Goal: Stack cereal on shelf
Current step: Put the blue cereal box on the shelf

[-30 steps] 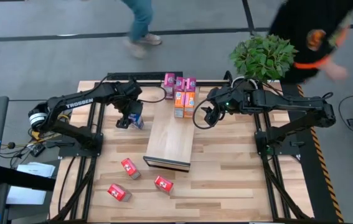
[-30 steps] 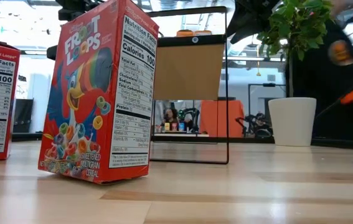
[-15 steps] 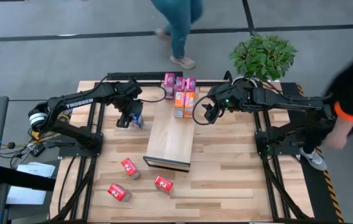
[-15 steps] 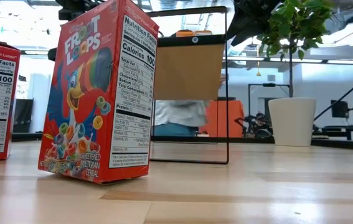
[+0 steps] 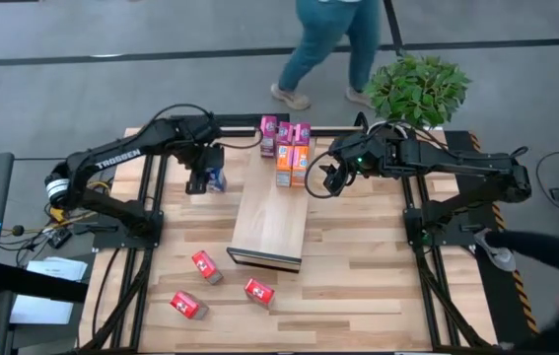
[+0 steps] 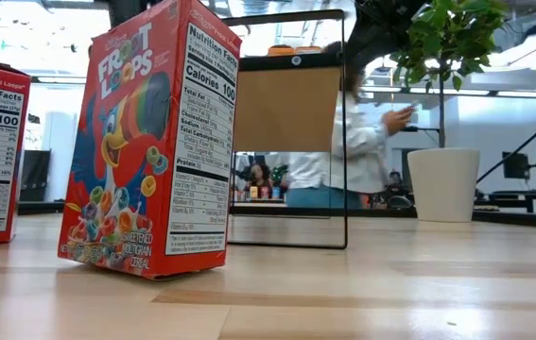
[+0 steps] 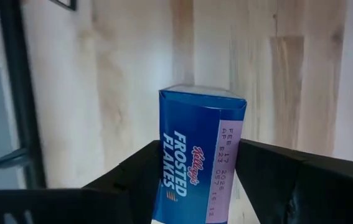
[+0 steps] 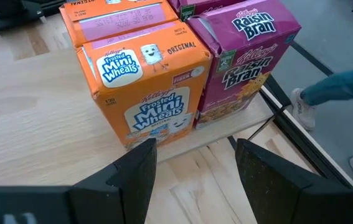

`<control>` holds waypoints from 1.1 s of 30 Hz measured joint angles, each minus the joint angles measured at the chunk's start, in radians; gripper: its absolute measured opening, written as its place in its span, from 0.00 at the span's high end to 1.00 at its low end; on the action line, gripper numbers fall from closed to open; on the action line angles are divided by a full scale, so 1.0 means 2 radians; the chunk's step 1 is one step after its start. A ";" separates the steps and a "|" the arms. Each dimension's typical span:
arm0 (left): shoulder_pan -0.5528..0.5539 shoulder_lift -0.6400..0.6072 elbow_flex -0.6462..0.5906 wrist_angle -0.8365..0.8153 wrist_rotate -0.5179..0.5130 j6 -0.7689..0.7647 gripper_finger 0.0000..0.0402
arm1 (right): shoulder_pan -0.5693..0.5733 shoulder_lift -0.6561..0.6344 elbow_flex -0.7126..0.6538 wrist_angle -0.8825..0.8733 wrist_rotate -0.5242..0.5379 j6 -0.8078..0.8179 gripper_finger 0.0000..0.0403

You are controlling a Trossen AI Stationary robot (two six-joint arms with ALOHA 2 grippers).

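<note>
My left gripper (image 5: 203, 180) is shut on a small blue cereal box (image 5: 216, 179) above the table, left of the shelf (image 5: 271, 222), a long pale wooden block. Two orange boxes (image 5: 292, 164) and three magenta boxes (image 5: 284, 130) stand on their bases at the shelf's far end. Three red boxes (image 5: 206, 266) lie on the table near the shelf's near end. My right gripper (image 5: 323, 182) hangs open just right of the orange boxes (image 8: 145, 87), touching nothing. My left gripper pinches the blue box between its two fingers (image 7: 132, 180), which sit on two opposite sides (image 7: 164, 186) of it. The fingers come from above, slanting steeply down. The box's far end (image 7: 204, 96) sticks out past the fingertips, and the box is clear of the tabletop.
A potted plant (image 5: 417, 89) stands at the far right corner. A person (image 5: 333, 44) walks on the floor beyond the far edge. In the low view a red box (image 6: 149, 142) fills the near left. Bare tabletop lies right of the shelf.
My left gripper has gone up with the blue box, which has come off the table. My right gripper has kept still. A person has walked across behind the far edge, from left to right.
</note>
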 joint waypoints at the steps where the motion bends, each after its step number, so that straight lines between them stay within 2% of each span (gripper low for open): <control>1: -0.002 0.000 0.015 -0.013 -0.001 -0.007 0.54 | 0.000 0.000 0.000 0.000 0.000 0.000 0.39; 4: -0.010 0.000 0.065 -0.040 -0.011 -0.043 0.54 | 0.000 0.000 0.000 0.000 0.000 0.000 0.39; 10: -0.024 -0.001 0.162 -0.064 -0.058 -0.172 0.54 | 0.000 0.000 0.000 0.000 0.000 0.000 0.39; 14: -0.036 -0.001 0.212 -0.081 -0.022 -0.179 0.54 | 0.000 0.000 0.000 0.000 0.000 0.000 0.39; 17: -0.048 -0.001 0.236 -0.076 0.019 -0.147 0.54 | 0.000 0.000 0.000 0.000 0.000 0.000 0.39; 21: -0.068 0.000 0.239 -0.048 0.034 -0.114 0.54 | 0.000 0.000 0.000 0.000 0.000 0.000 0.39; 28: -0.107 0.003 0.239 -0.030 0.055 0.095 0.55 | 0.000 0.000 0.000 0.000 0.000 0.000 0.39; 33: -0.128 0.012 0.238 0.005 0.060 0.188 0.55 | 0.000 0.000 0.000 0.000 -0.001 0.000 0.39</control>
